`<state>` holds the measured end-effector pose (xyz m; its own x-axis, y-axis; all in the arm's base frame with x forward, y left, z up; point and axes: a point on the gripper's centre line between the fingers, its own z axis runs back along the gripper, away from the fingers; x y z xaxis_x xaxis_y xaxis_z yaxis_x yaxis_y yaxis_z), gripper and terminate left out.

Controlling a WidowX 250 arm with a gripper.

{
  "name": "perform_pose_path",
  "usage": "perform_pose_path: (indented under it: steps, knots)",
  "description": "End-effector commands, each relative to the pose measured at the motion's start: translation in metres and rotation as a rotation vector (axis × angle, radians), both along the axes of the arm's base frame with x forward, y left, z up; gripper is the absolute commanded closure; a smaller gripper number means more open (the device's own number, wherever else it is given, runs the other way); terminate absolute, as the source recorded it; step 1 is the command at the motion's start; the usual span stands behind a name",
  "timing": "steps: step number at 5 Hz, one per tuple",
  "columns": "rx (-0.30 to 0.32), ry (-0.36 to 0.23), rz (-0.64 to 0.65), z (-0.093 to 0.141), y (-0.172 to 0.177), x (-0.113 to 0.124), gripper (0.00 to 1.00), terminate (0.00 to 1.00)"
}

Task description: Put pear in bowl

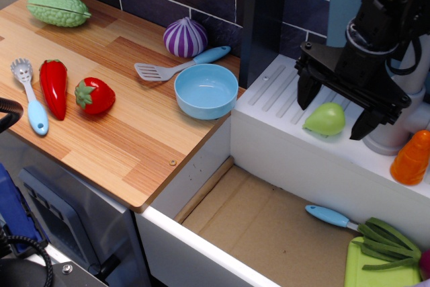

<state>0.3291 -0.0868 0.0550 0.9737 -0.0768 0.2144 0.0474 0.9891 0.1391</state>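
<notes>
gripper [336, 109] black, fingers spread wide, one on each side of pear [325, 119], tips near it; contact not discernible. pear lies on white ribbed drainboard [282, 92], right of wooden counter [121, 119]. bowl [206, 91] light blue, upright at counter's right edge, beside spatula [176, 66] and purple onion [185, 37].

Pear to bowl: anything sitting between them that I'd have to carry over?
Nothing stands between them. From the pear to the bowl there is only bare ribbed white drainboard, then its edge beside the bowl, in the observation.image view.
</notes>
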Motion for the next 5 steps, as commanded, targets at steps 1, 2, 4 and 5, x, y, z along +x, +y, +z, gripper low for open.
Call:
perform_pose_path:
  steps: [1, 2, 4, 5]
  knots:
    - [-0.003, -0.065, -0.026, 0.000, 0.007, 0.017, 0.00, 0.00]
    - [-0.032, -0.092, -0.046, -0.008, 0.011, 0.023, 0.00, 0.00]
    - [-0.120, -0.137, -0.069, -0.021, 0.010, 0.024, 0.00, 0.00]
    - [-0.150, -0.147, -0.093, -0.030, 0.012, 0.031, 0.00, 0.00]
